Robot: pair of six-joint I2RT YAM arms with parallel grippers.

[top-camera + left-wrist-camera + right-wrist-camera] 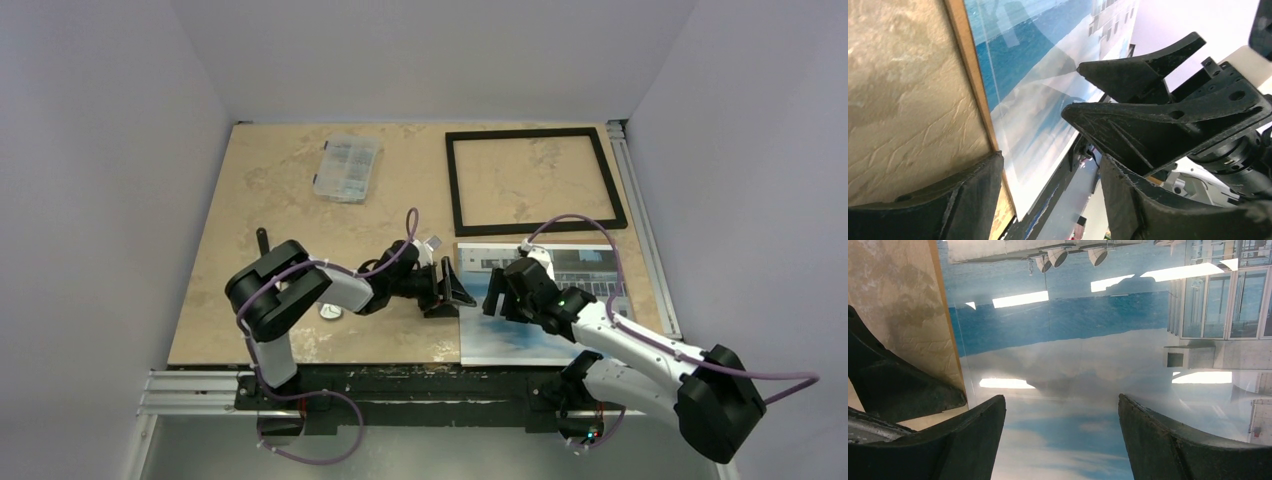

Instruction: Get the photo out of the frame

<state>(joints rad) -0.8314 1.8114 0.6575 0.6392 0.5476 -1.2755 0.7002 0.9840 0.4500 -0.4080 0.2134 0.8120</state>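
The black frame [525, 132] lies empty at the back right, with the table showing through it. The photo [510, 338] lies flat at the front right, sky and building face up, on a brown panel whose thin edge [943, 315] shows along its left side. My left gripper [452, 290] is open at the photo's left edge, its jaws straddling that edge [1050, 165]. My right gripper [495, 290] is open just above the photo's left part [1062, 402], holding nothing. The photo [1073, 350] is glossy and reflects ceiling lights.
A clear plastic parts box [347, 168] sits at the back left. A small white object [330, 312] lies by the left arm. A metal rail [640, 220] runs along the table's right side. The two grippers are close together, tips almost facing.
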